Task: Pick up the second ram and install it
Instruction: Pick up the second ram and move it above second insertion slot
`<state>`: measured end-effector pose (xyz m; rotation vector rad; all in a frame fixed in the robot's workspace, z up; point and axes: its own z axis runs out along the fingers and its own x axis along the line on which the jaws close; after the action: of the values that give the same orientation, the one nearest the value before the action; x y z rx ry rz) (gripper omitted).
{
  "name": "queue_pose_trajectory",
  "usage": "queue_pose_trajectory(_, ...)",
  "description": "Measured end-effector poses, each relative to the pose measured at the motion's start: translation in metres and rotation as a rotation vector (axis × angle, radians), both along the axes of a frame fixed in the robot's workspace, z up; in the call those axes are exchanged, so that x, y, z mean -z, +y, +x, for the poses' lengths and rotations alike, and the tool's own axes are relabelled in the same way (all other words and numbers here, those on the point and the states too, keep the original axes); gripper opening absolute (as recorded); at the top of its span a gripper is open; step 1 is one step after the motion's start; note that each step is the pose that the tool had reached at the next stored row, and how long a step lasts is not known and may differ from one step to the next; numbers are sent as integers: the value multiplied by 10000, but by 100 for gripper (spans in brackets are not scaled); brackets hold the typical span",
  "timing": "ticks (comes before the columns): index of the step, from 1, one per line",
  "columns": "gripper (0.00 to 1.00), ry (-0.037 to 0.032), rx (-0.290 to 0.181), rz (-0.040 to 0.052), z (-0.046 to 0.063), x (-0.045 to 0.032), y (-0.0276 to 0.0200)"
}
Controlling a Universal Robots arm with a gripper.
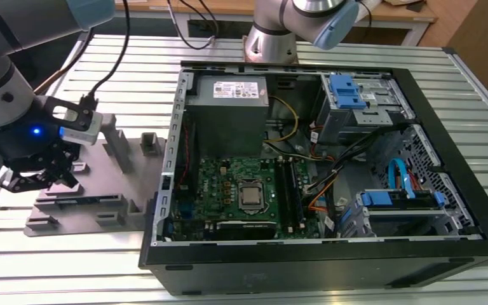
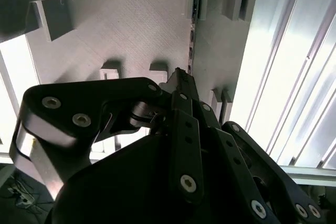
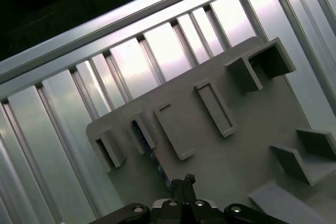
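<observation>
While the case [image 1: 312,270] holds the motherboard [image 1: 218,184], the ram [image 3: 148,149] stands on edge in a grey holder's [image 3: 252,129] slot, long axis pointing away from the gripper [image 3: 184,181] hovering shut and empty above it.

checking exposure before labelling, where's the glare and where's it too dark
second wrist view: table slats glare white, gripper is backlit and dark; first wrist view: slats shine softly, grey fixture plate evenly lit; exterior view: even light, computer case interior dimmer
</observation>
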<state>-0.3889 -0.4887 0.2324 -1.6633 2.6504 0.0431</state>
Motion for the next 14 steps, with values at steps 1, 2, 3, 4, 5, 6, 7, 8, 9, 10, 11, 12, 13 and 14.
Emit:
queue_pose_trajectory(1, 7, 0, -69, 0, 0, 0, 0)
queue_pose_trajectory(2, 7, 0, -139, 1, 0, 0, 0)
queue_pose_trajectory(3, 7, 0, -211, 0, 0, 0, 0)
queue_pose_trajectory(4, 7, 0, -283, 0, 0, 0, 0)
queue_pose_trajectory(5, 7, 0, -358, 0, 0, 0, 0)
queue_pose_trajectory(6, 7, 0, -431, 0, 0, 0, 0)
queue_pose_trajectory(7, 7, 0, -506, 1, 0, 0, 0)
queue_pose_trajectory(8, 7, 0, -581, 0, 0, 0, 0)
queue_pose_trajectory(9, 7, 0, -662, 1, 0, 0, 0)
queue_pose_trajectory(10, 7, 0, -741, 0, 0, 0, 0)
queue_pose_trajectory(11, 7, 0, -820, 0, 0, 0, 0)
queue_pose_trajectory(12, 7, 0, -898, 1, 0, 0, 0)
queue_pose_trajectory(13, 7, 0, -980, 0, 0, 0, 0)
queue_pose_trajectory(14, 7, 0, -1059, 0, 0, 0, 0)
